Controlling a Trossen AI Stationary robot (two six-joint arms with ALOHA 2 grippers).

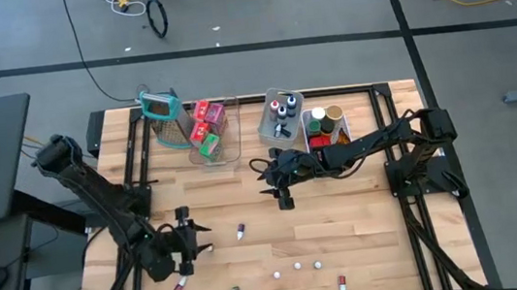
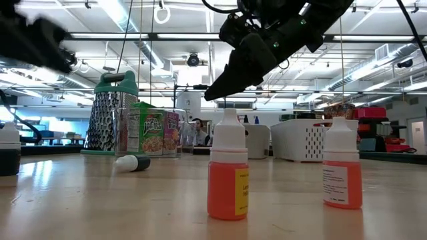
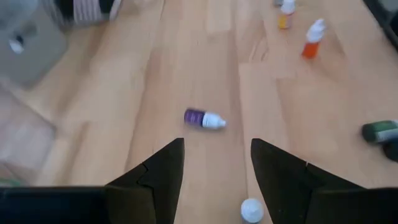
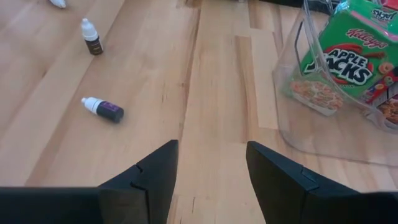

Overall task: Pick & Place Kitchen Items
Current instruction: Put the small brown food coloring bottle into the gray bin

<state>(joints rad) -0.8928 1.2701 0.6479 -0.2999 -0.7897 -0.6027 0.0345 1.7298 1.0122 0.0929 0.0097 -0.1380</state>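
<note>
About nine small dropper bottles lie scattered on the light wooden table [image 1: 364, 211]: one purple-labelled white-capped bottle [image 1: 241, 231] lying on its side mid-table and the others nearer the near edge, two of them orange bottles [image 2: 227, 175] standing upright in the low view. At the far edge stand three bins: a clear bin [image 1: 214, 130] holding red and green cereal packets, a grey bin [image 1: 281, 115] with dark-capped little bottles, and a white bin [image 1: 323, 128] with lidded jars, beside one teal-framed metal grater [image 1: 164, 117]. The left gripper [image 1: 192, 242] hovers near the front left with its jaws spread and empty, and the right gripper [image 1: 284, 199] hangs above mid-table, jaws likewise parted around nothing.
</note>
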